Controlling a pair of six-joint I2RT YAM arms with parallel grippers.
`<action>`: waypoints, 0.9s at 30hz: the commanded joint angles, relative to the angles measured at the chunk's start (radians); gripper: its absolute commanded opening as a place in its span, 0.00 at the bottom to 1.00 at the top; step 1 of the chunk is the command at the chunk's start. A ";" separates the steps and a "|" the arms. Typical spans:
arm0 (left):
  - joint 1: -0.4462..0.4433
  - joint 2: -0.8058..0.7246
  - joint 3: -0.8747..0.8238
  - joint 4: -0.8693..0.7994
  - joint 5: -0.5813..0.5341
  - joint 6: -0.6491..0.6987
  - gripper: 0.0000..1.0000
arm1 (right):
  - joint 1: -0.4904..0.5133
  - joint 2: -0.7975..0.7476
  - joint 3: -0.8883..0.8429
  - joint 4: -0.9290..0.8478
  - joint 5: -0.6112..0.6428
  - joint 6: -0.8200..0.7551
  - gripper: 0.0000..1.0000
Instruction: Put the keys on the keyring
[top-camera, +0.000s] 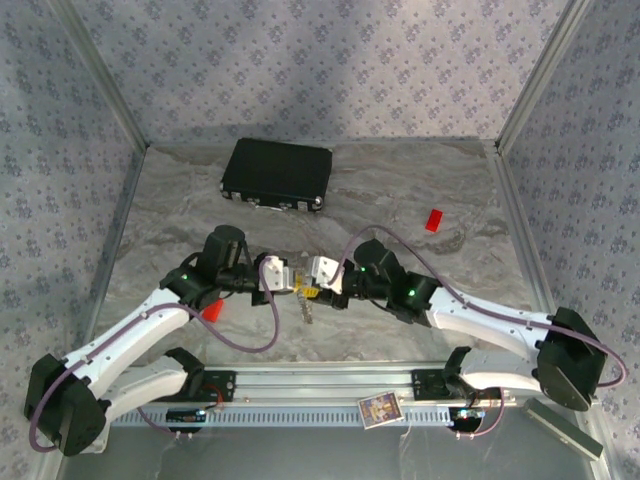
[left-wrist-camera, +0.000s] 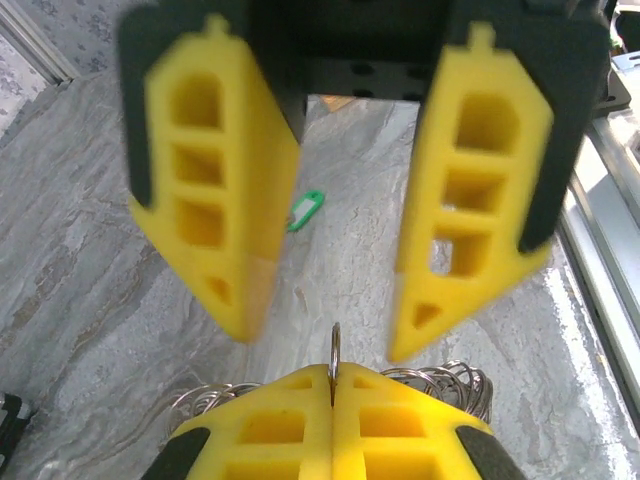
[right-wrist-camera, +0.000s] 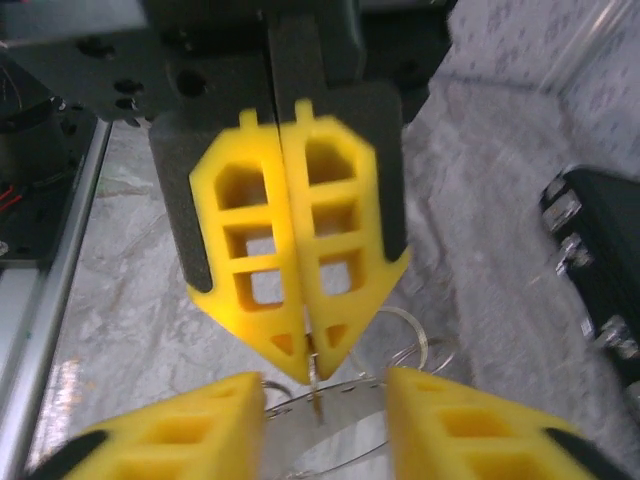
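Marbled grey worktop (top-camera: 400, 200). Black case (top-camera: 277, 173) at 12 o'clock. At centre, left claw (left-wrist-camera: 333, 385) pressed together, pinching the keyring (left-wrist-camera: 335, 350) on edge; right claw (right-wrist-camera: 325, 385) spread, facing it from 3 o'clock. Printed card (top-camera: 379, 409) at 5 o'clock, lettering too small to read. Red block (top-camera: 433, 220) at 2 o'clock from the claws. Green key tag (left-wrist-camera: 305, 210) lying flat on the worktop, apart from the ring.

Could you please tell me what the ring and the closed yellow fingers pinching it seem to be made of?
The ring looks like thin metal: silvery, with a bright glint along its edge. The fingers look like matte yellow plastic with open lattice cut-outs; whether hard or rubbery cannot be told.
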 joint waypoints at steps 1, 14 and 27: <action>0.002 -0.036 -0.040 0.085 0.039 -0.059 0.00 | -0.045 -0.072 -0.049 0.026 -0.019 0.064 0.48; -0.003 -0.088 -0.133 0.249 0.048 -0.281 0.00 | -0.004 -0.054 -0.142 0.195 -0.025 0.049 0.30; -0.012 -0.090 -0.136 0.256 0.069 -0.265 0.00 | 0.008 -0.022 -0.121 0.230 0.023 0.041 0.22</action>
